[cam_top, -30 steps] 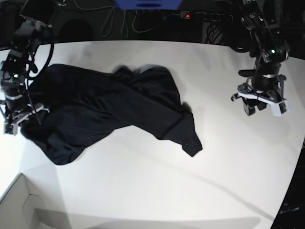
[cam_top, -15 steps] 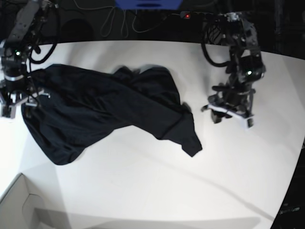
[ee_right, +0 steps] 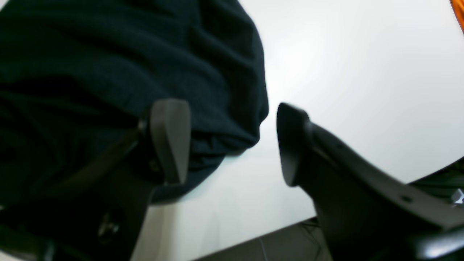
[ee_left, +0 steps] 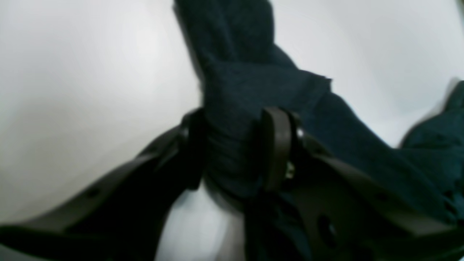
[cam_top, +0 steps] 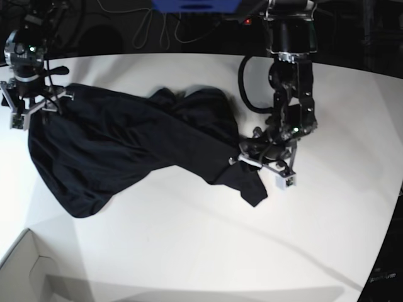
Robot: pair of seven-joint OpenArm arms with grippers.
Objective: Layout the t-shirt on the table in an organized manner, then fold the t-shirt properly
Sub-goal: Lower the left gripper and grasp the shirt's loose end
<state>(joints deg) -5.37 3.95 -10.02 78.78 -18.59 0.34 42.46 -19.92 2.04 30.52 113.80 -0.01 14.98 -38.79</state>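
Observation:
The black t-shirt (cam_top: 138,145) lies crumpled across the left half of the white table (cam_top: 189,245). My left gripper (cam_top: 261,170) is down on the shirt's near-right end. In the left wrist view its fingers stand apart (ee_left: 235,145) astride a bunched fold of the t-shirt (ee_left: 235,47), which touches both pads. My right gripper (cam_top: 38,107) hovers at the shirt's far-left corner. Seen from the right wrist, that gripper (ee_right: 232,141) is open, and the rounded edge of the t-shirt (ee_right: 108,54) lies under and beside the left finger (ee_right: 170,137).
A white box (cam_top: 25,270) sits at the near-left corner. Cables (cam_top: 157,28) and dark equipment run along the far edge. The table's edge (ee_right: 253,232) shows just below my right gripper. Bare tabletop spreads in front of the shirt and to its right.
My left arm swung in from the far right and came down on the shirt's near-right end. My right gripper moved toward the far side and opened.

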